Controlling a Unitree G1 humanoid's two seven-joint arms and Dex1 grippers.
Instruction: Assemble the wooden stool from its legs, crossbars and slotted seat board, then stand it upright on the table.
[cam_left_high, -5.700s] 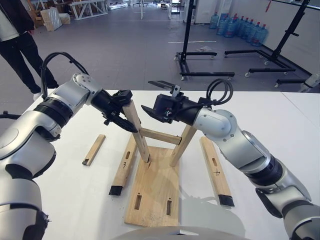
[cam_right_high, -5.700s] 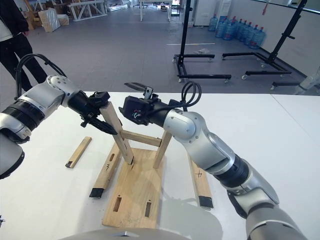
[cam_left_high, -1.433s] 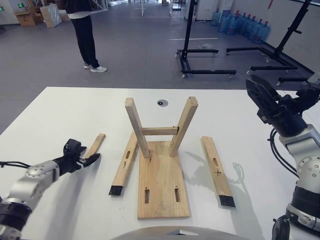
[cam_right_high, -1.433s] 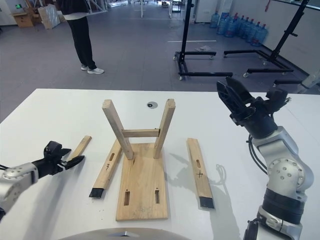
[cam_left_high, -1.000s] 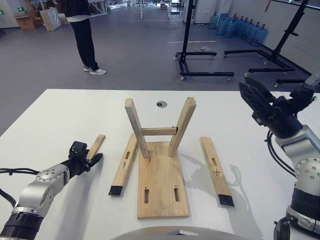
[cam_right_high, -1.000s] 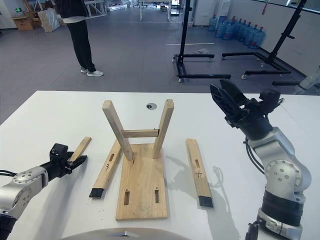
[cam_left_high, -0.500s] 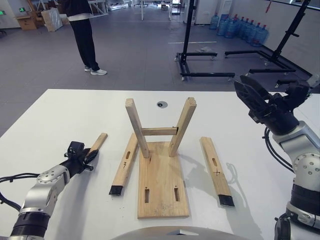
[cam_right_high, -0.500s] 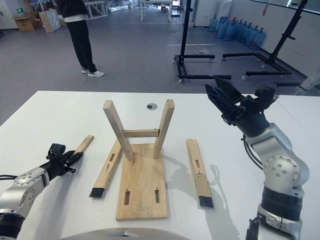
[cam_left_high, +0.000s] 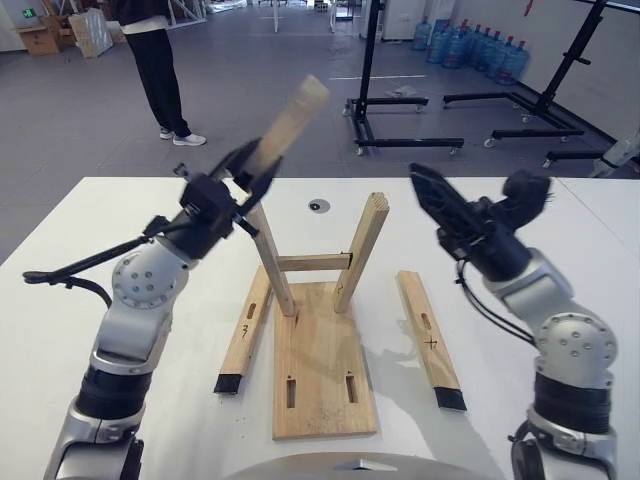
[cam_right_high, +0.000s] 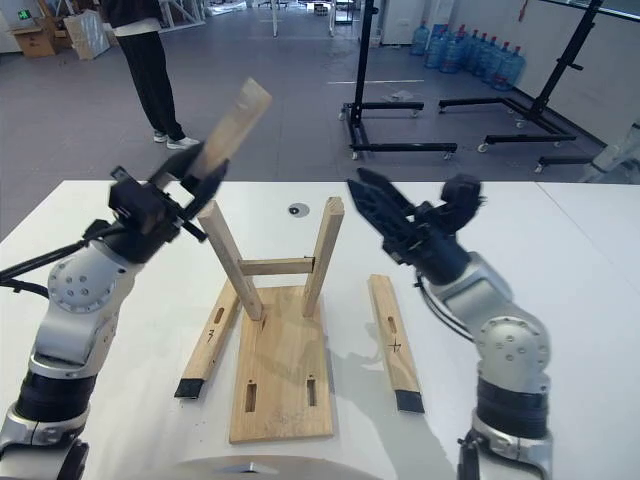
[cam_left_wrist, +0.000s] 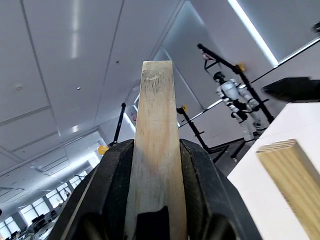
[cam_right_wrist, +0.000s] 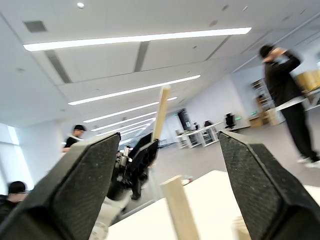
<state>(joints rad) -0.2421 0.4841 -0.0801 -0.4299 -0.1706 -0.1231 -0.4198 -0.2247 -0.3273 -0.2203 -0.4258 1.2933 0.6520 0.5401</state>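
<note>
The left gripper (cam_left_high: 240, 178) is clamped on the loose crossbar (cam_left_high: 290, 112), holding it tilted above the 11 o'clock corner of the seat board (cam_left_high: 322, 372). The right gripper (cam_left_high: 432, 205) hangs empty, fingers spread, at 2 o'clock. Two standing legs (cam_left_high: 362, 248), joined by the fitted crossbar (cam_left_high: 312, 263), occupy the board's 12 o'clock slots. Two loose legs (cam_left_high: 428, 335) lie on the table (cam_left_high: 80, 220) at 9 and 3 o'clock. Recommended: keep the clamp firm, swing the bar clear of the standing frame, and level it before mating it with a loose leg's mortise.
</note>
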